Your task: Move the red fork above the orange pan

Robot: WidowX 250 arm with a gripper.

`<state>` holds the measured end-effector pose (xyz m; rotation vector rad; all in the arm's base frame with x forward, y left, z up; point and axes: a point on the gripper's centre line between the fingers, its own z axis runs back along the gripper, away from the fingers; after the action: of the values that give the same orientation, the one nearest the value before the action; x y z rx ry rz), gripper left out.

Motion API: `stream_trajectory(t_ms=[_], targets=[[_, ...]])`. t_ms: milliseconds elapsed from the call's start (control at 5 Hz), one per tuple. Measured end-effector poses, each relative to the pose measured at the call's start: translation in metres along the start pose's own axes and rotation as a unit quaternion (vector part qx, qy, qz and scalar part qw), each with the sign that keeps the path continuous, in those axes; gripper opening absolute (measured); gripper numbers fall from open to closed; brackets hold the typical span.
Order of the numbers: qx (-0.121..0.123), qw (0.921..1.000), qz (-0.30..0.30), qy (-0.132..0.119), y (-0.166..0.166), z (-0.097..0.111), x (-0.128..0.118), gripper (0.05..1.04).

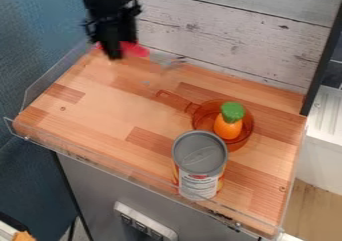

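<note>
And there it was, a broad lane of bare wood running from the left guard to the pan's handle! A low pass met that handle, then the orange pan, with the toy carrot taking up room inside. On the front side, the tall can blocked the approach, the clear front guard just beyond. The plank wall closed the back, the dark post the far right corner. Something see-through, too blurred to name, possibly narrowed the back-left route.
</note>
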<state>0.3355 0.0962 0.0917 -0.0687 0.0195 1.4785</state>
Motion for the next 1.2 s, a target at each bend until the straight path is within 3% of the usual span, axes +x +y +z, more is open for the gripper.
stream_trajectory(t_ms=[400,1000,1200], targets=[[-0.005,0.9999,0.011,0.008,-0.036,-0.013,-0.043,0.435],[-0.004,0.9995,0.030,0.003,-0.069,-0.057,-0.074,0.435],[0.007,0.9994,0.033,-0.011,-0.077,-0.079,-0.081,0.435]])
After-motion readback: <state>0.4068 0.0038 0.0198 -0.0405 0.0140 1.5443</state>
